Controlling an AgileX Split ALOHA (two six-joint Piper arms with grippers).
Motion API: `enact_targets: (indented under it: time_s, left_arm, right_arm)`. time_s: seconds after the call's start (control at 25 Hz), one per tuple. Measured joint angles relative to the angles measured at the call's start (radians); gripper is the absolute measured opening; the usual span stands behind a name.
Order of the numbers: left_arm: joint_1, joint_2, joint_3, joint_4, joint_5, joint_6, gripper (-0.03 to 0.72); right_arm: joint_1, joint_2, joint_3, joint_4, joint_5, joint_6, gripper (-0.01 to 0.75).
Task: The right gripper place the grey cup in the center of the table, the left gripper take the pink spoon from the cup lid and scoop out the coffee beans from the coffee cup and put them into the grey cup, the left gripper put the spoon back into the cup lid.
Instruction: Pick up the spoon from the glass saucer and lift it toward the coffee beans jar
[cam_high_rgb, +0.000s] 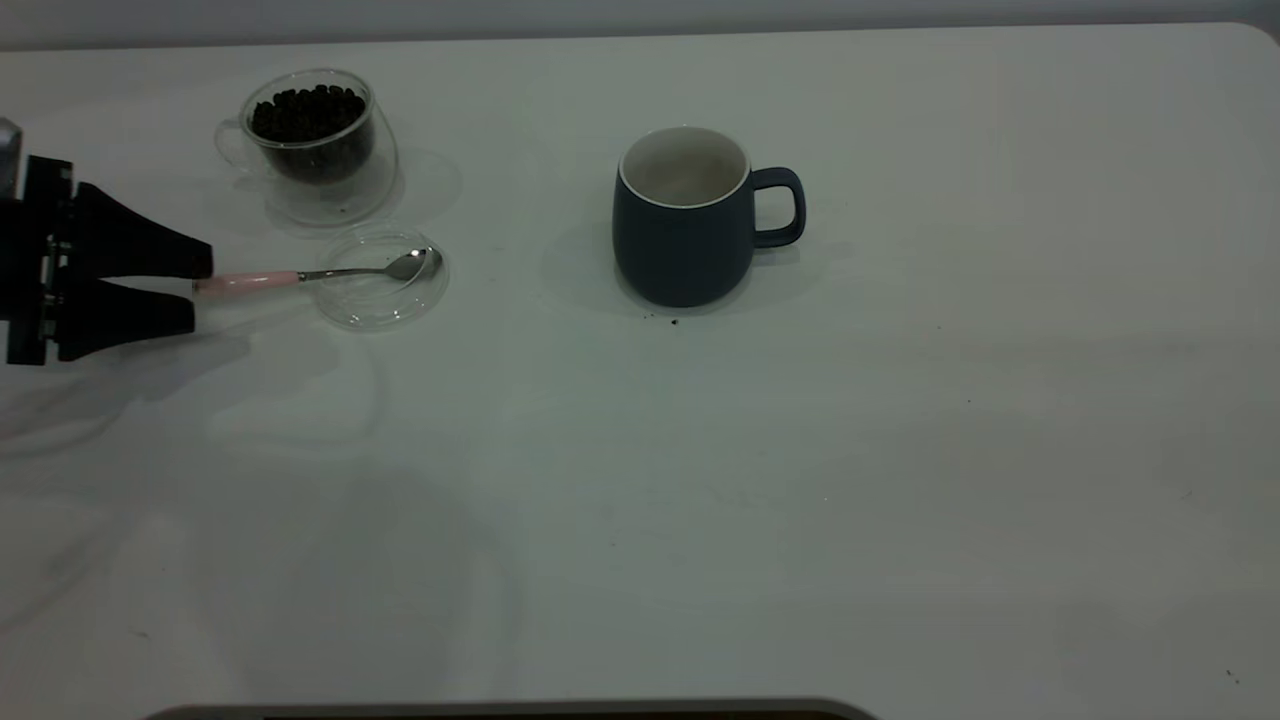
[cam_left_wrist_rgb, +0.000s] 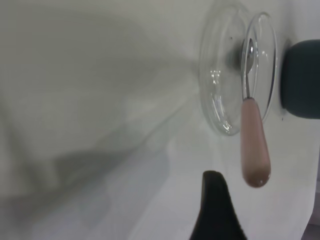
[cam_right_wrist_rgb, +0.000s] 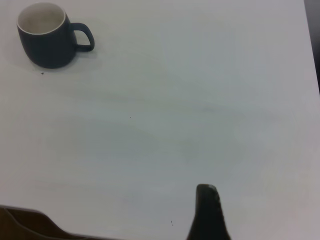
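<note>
A: Locate the spoon (cam_high_rgb: 320, 274).
B: It lies tilted with its bowl inside the lid (cam_high_rgb: 383, 300) and its pink handle projecting over the lid's rim into the air above the table (cam_high_rgb: 900, 450), pointing at the left gripper (cam_high_rgb: 195, 290).

A: State of that gripper?
B: Fingers apart, a wide gap between the tips, one on each side of the handle's end. Contact with the handle cannot be confirmed; the left wrist view shows one fingertip (cam_left_wrist_rgb: 216, 200) just beside the handle (cam_left_wrist_rgb: 254, 145), apart from it.

A: Adjacent items?
B: The glass cup (cam_high_rgb: 312, 140) of coffee beans (cam_high_rgb: 308, 112) stands just behind the lid. The grey cup (cam_high_rgb: 690, 215) stands upright mid-table, handle toward the right side, well apart from the lid.

A: Right gripper?
B: Only one fingertip (cam_right_wrist_rgb: 207, 212) shows in its wrist view; its opening cannot be determined. The near half and right side of the table are open surface.
</note>
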Motion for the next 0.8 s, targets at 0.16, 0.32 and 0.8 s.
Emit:
enact_targets:
  time_s: [0.16, 0.32, 0.8]
  left_arm:
    - [-0.013, 0.0, 0.0, -0.043, -0.007, 0.007, 0.571]
    - [-0.014, 0.022, -0.001, -0.068, -0.006, 0.007, 0.571]
    - [-0.014, 0.075, -0.001, -0.117, 0.049, 0.052, 0.528]
  right_arm:
    - [0.0, 0.0, 0.0, 0.0, 0.0, 0.0, 0.591]
    - [0.0, 0.0, 0.0, 0.0, 0.0, 0.0, 0.591]
    - [0.0, 0.0, 0.0, 0.0, 0.0, 0.0, 0.591]
